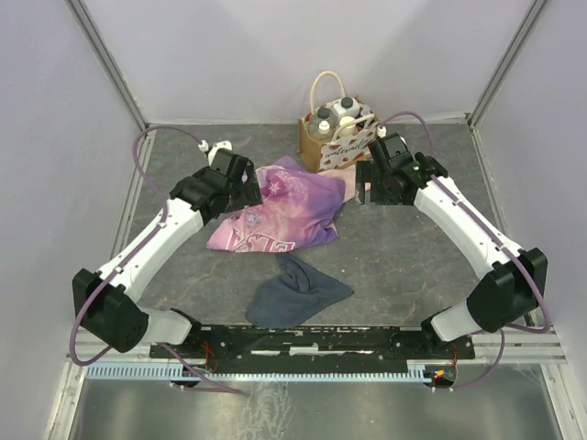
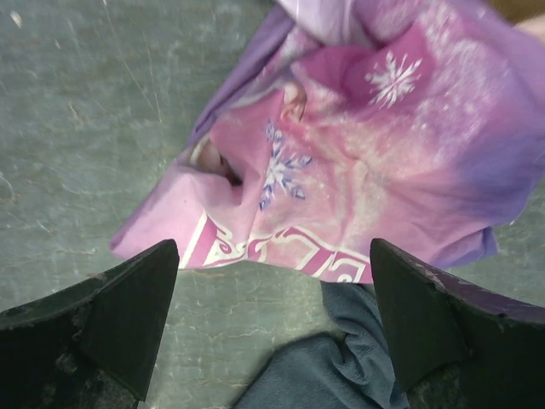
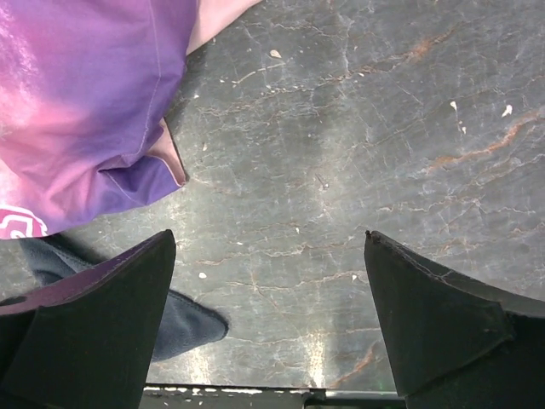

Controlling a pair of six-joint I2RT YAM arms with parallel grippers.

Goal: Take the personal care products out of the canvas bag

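- Canvas bag (image 1: 323, 151), upright at the far middle of the bench (image 1: 413, 266), cream loop handles up, red print on its front face.
- Personal care products (image 1: 346, 109) inside the bag, tops poking above the rim. White bottle with dark cap plain enough, the others too small to tell apart.
- Right pincer (image 1: 366, 186) just in front of the bag's right corner, contact impossible to judge. Jaws spread wide, nothing between them.
- Right arm running from the near right base up along the right side, wrist turned in toward the middle.
- Left pincer (image 1: 260, 190) over the left part of the pink-purple garment (image 1: 289, 206), jaws likewise wide apart and empty. Left arm stretched diagonally from the near left base.
- Grey-blue cloth (image 1: 298, 291) lying nearer the bases, just beside the garment's hem.
- From the left wrist only: snowflake print and white lettering close up, a fold opening in the fabric.
- From the right wrist only: bare veined bench between the dark fingers (image 3: 426, 315), a garment corner at upper left.
- Bottles visible from above alone, in neither wrist view; a brown bit of the bag also shows in the left wrist view.
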